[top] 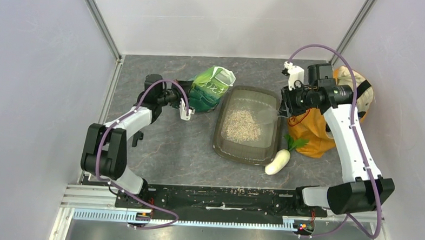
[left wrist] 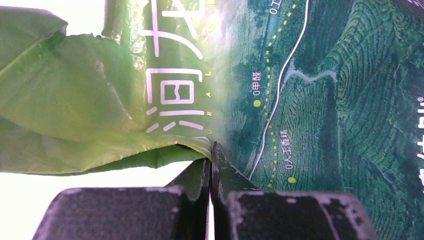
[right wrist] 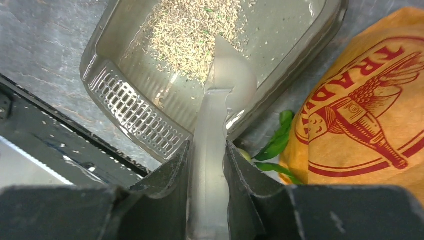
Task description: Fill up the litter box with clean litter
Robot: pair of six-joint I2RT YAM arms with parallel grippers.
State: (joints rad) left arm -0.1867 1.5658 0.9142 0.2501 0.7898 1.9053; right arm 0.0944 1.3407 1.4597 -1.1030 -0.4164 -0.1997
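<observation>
Two holds: left fingers (left wrist: 231,181) clenched on the green printed pouch (left wrist: 320,90), right fingers (right wrist: 167,187) grasping the translucent plastic scoop (right wrist: 211,130); we should rake the beige litter granules (top: 241,125) gently toward six o'clock in the smoky plastic litter box (top: 250,152).

green bag (left wrist: 310,90): fills the left wrist view and runs off the top, right and bottom edges. Backdrop beside it is blown out white.
left gripper (left wrist: 212,155): from above, its tips meet the bag at its left edge.
scoop (right wrist: 222,95): see-through, handle runs off the bottom edge.
orange bag (right wrist: 360,110): cut by the right edge.
white vegetable (top: 278,162): wrist view mostly shows just its leaves, the rest sits behind the right gripper (right wrist: 209,150).
litter box (right wrist: 135,107): far end cropped at the top.
</observation>
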